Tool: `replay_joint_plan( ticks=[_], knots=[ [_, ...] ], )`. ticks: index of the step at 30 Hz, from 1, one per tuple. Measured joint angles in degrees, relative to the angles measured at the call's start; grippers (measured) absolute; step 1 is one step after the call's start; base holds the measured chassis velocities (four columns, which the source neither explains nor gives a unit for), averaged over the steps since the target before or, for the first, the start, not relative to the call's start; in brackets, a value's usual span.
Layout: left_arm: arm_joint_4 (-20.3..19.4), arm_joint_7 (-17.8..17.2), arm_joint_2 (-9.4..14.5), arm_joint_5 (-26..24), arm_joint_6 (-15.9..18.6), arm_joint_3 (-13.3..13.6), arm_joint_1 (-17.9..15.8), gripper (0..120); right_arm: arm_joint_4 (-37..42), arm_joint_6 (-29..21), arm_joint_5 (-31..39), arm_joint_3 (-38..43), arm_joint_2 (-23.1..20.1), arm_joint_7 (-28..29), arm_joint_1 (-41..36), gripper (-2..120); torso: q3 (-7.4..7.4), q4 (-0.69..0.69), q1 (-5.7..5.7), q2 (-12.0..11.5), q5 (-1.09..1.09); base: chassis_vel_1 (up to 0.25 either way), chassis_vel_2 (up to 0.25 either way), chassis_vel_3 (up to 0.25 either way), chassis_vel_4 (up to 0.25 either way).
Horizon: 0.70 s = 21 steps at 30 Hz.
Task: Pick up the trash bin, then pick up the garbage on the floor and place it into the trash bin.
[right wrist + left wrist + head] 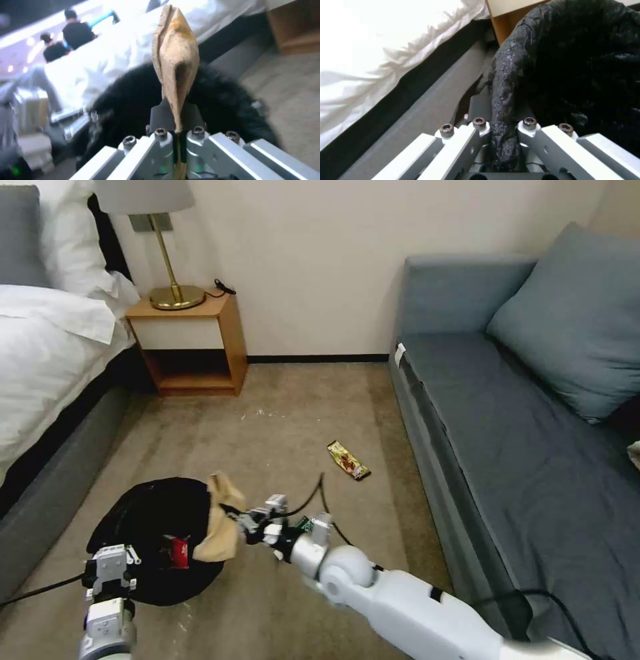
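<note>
Two of my grippers are busy now. My left gripper (112, 570) has its fingers pressed together on the near rim of the trash bin (157, 513), with a fold of the black liner pinched between them; in the left wrist view this fold runs straight up from between my fingers. The liner is soft and somewhat slippery, so I judge that the hold is safer where the plastic wraps over the stiff rim than on the loose film alone.

My right gripper (257, 521) is clamped on the lower edge of the brown paper bag (220, 527). The bag stands out beyond my fingertips, over the right side of the bin's opening. It looks very light and crumpled, with no stiffness, and a pinch on one edge seems enough for it; I think it will fall slowly and may drift.

Inside the bin, just beyond my left fingers, lies a red-and-white snack packet (175, 551). The candy wrapper (348, 460) lies on the floor, well apart from both pairs of fingers, towards the sofa (507, 433). A small green-labelled thing just behind my right fingers may be the bottle; I cannot tell.
</note>
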Motion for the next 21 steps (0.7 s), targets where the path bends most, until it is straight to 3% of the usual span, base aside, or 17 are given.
replay_joint_plan(
  ticks=[10,19,21],
  knots=[
    [-1.4,0.2,0.0,0.5,0.0,0.4,0.1,4,-9.1,1.5,-4.0,-8.8,7.0,7.9,5.7,0,0.00,-0.01,0.00,0.0,0.00,0.000,0.000,0.000,0.000],
    [-1.9,0.2,0.0,1.7,-0.5,0.5,0.3,4,-10.9,-4.0,-7.2,-9.4,10.1,15.0,6.6,0,0.00,-0.02,0.00,0.0,0.00,0.000,0.000,0.000,0.000],
    [-1.9,0.2,0.0,1.9,-0.7,0.5,0.5,4,-10.8,-5.0,-7.5,-9.1,10.7,15.8,6.7,5,0.00,-0.02,0.00,0.0,0.00,0.000,0.000,0.000,0.000]
  ],
)
